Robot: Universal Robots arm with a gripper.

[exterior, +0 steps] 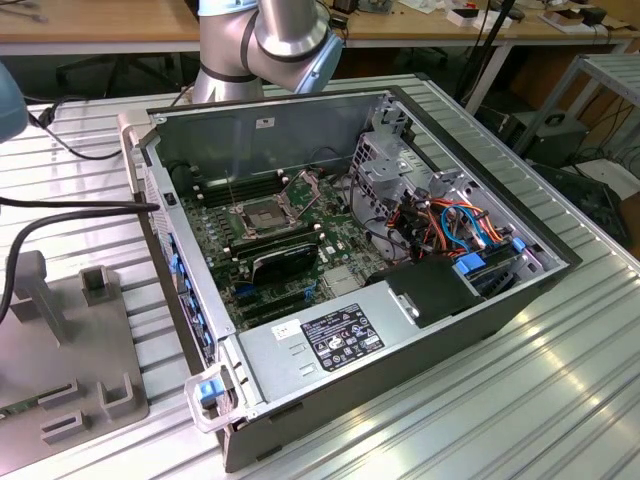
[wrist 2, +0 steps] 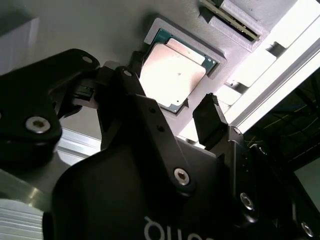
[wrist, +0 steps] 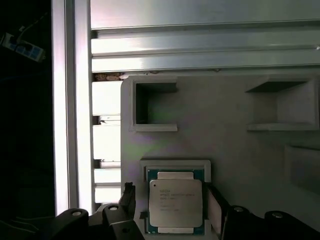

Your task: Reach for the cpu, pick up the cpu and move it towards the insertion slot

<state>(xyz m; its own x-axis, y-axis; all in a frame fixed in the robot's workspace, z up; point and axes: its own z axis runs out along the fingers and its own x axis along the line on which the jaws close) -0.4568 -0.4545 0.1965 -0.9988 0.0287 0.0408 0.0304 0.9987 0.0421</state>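
The cpu (wrist: 176, 202) is a pale silver square chip on a green board, lying flat in a shallow pocket of a grey fixture plate (wrist: 225, 110). In the second wrist view the cpu (wrist 2: 172, 70) sits just beyond the black fingers (wrist 2: 210, 117). My gripper (wrist: 171, 197) is open and low over the chip, one finger on each side of it, with small gaps showing. The insertion slot (exterior: 262, 215) lies on the motherboard inside the open computer case, dark-centred with a silver frame and its hinged plate (exterior: 305, 185) raised.
The grey fixture plate (exterior: 70, 380) with raised pockets lies at the exterior view's left on the ribbed aluminium table (exterior: 540, 400). The case holds a black ribbed heatsink (exterior: 285, 260), a drive cage (exterior: 385, 165), coloured cables (exterior: 460, 225) and a labelled power supply (exterior: 340, 335). A memory stick (wrist 2: 230, 17) rests in another fixture pocket.
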